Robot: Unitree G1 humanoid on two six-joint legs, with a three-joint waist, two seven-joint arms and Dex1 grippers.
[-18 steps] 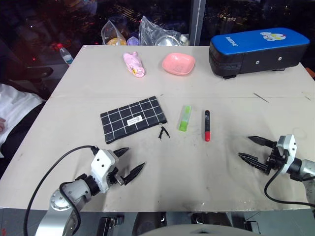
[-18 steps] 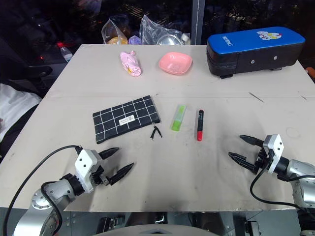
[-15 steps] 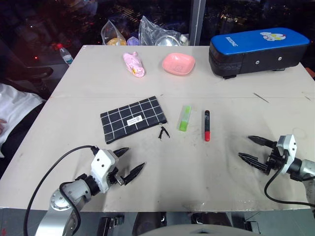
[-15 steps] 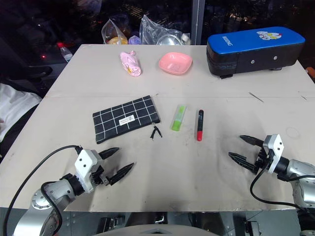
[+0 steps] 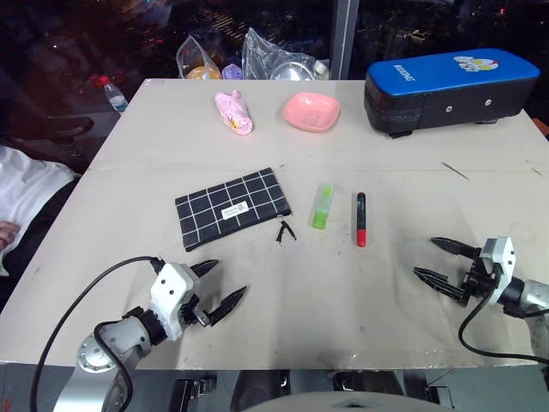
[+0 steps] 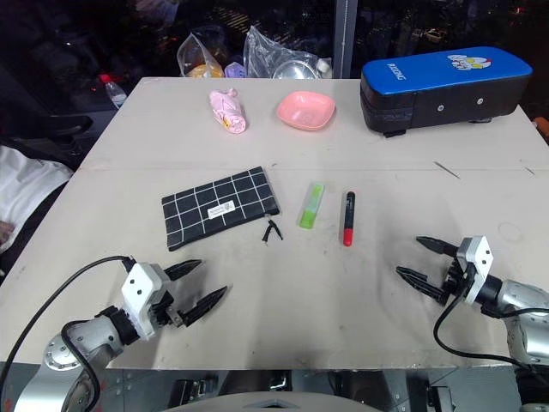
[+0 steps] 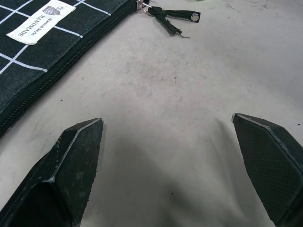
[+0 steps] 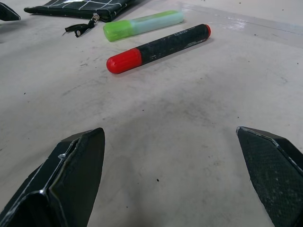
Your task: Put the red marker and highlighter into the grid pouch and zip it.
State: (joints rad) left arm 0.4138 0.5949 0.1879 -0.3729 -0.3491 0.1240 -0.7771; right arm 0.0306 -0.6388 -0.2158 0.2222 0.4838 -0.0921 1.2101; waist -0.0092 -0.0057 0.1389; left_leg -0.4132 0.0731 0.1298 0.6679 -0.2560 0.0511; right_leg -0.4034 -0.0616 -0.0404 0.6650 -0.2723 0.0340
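Head stereo pair looks down over table [image 5: 257, 283]; wrist cameras skim tabletop close, along fingers [image 7: 75, 161].

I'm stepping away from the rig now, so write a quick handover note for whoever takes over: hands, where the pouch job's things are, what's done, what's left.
Left hand: open, empty, over the table's near edge, short of the grid pouch.
Right hand: open, empty, on the near right, short of the red marker.
Grid pouch lies flat, apparently zipped shut, its zipper pull toward the highlighter.
Highlighter and marker lie side by side, apart, right of the pouch.
Done: nothing yet.
Left: open the pouch, load both pens, zip it.
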